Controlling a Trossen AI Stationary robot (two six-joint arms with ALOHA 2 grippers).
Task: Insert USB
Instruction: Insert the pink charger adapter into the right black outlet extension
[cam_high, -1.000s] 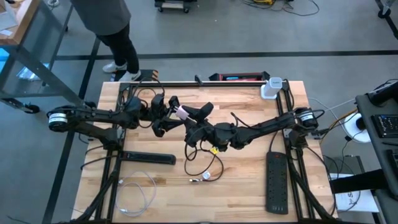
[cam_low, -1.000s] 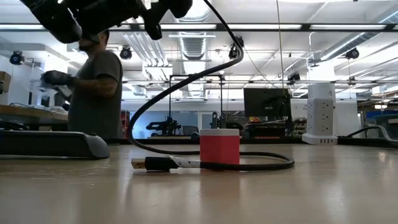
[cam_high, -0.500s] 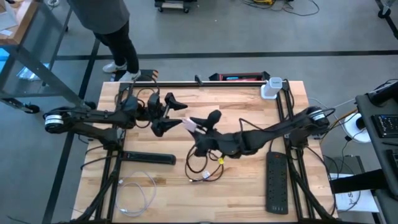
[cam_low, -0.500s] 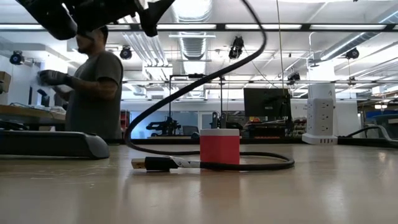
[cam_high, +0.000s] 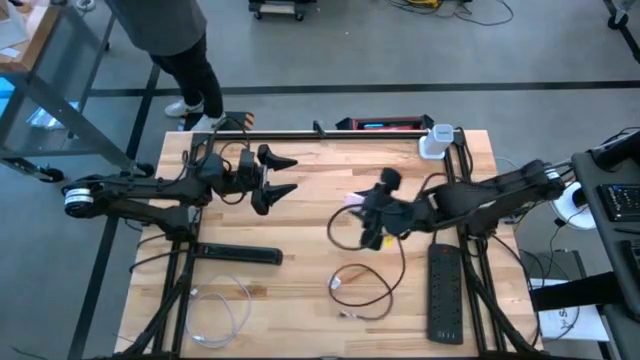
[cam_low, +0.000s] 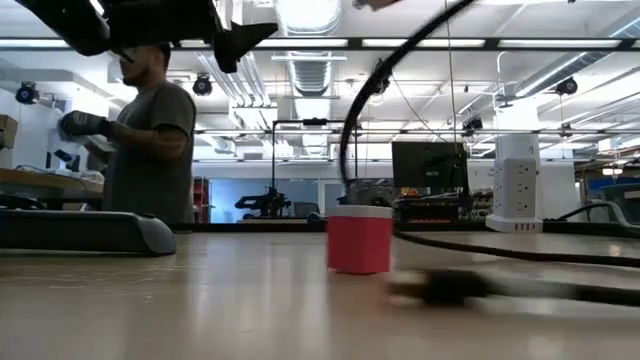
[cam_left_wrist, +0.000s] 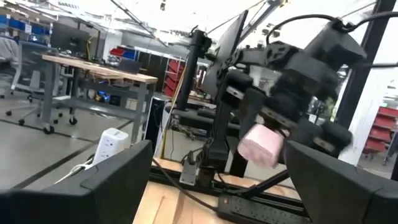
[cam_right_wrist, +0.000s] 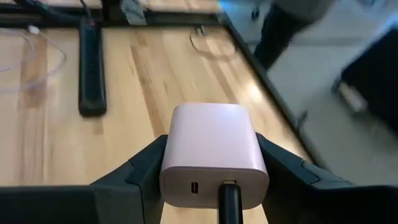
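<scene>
My right gripper (cam_high: 362, 208) is over the middle of the table, shut on a pink charger block (cam_right_wrist: 214, 143). A black cable (cam_high: 365, 290) is plugged into the block's front face (cam_right_wrist: 229, 194), beside a free port. It hangs down to a loose loop on the table. Its free plug (cam_low: 440, 288) lies on the wood near a red block (cam_low: 360, 238). My left gripper (cam_high: 290, 174) is open at the table's far left, pointing at the charger block (cam_left_wrist: 261, 143) from a distance, with nothing between its fingers. My right gripper pinches the charger block by its two opposite side walls (cam_right_wrist: 169, 158) between its two fingers. The fingers come in about level from the table's right. The block is lifted clear of the table, port face toward the wrist camera, with the cable hanging slack below.
A black power strip (cam_high: 445, 292) lies along the right edge and another black strip (cam_high: 238, 254) at the left. A thin white cable (cam_high: 215, 310) is coiled near the front left. A white outlet tower (cam_high: 437, 141) stands at the far right. A person (cam_low: 150, 140) stands beyond the table's far left.
My right gripper has carried the pink charger block away from my left gripper, toward the table's right edge. The black cable has been dragged along. Its loop and free plug have slid along the table toward the right and near edges.
</scene>
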